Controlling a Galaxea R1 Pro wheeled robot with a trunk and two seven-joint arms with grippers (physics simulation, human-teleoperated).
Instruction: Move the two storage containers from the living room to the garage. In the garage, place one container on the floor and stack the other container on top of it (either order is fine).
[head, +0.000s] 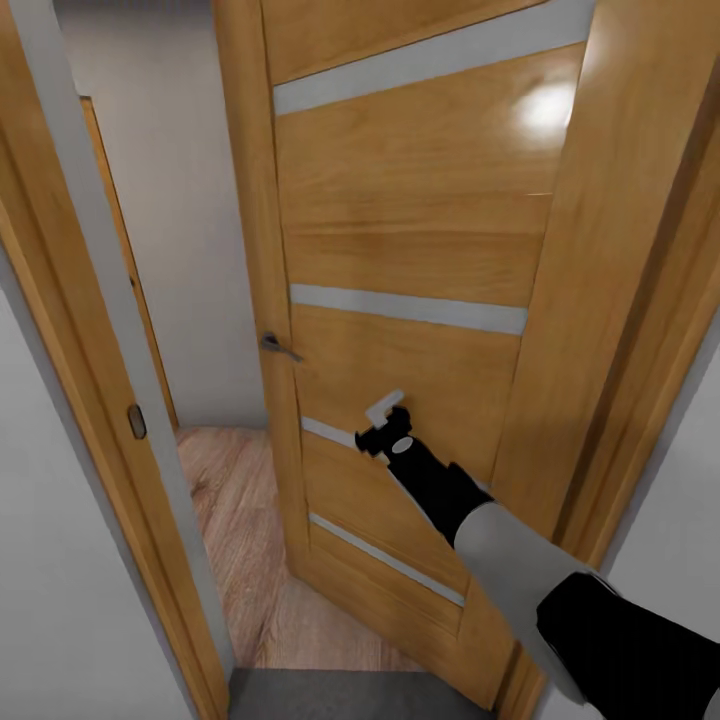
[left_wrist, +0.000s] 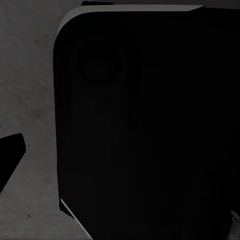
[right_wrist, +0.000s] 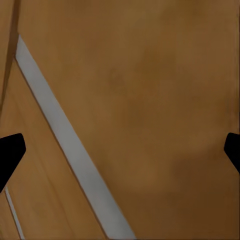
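**Desk:** Seen at the doorway?

**Photographer:** An orange-brown wooden door (head: 420, 230), standing partly open, crossed by pale grey strips (head: 410, 310). A dark lever handle (head: 280, 347) near its free edge. To the left, a matching door frame (head: 90, 400) with a small latch plate (head: 137, 421).

**Desk:** And through the gap?

**Photographer:** Light wood plank floor (head: 235, 510) and a plain pale wall (head: 190, 230).

**Desk:** Right side?

**Photographer:** Black-and-grey right arm (head: 500, 540) stretched out from the lower right. Right end effector (head: 385, 422) held close against the door's lower half, below and to the right of the handle, over one of the strips. Spread wide in the right wrist view, with black fingertips (right_wrist: 10, 155) at opposite edges and only door wood and one grey strip between them. Gripping nothing. Contact with the door impossible to confirm.

**Desk:** Left side?

**Photographer:** Left end effector (left_wrist: 120, 152) facing a large rounded black shape (left_wrist: 150, 125), with concrete floor (left_wrist: 25, 75) beside it. One black fingertip (left_wrist: 9, 156) plain against the grey, the other lost in the black. Impossible to tell how far open, or whether anything is held.

**Desk:** Placement of that floor?

**Photographer:** Dark grey and speckled, a narrow band (head: 340, 695) along the bottom of the head view. Lying on the near side of the threshold and meeting the planks at the doorway.
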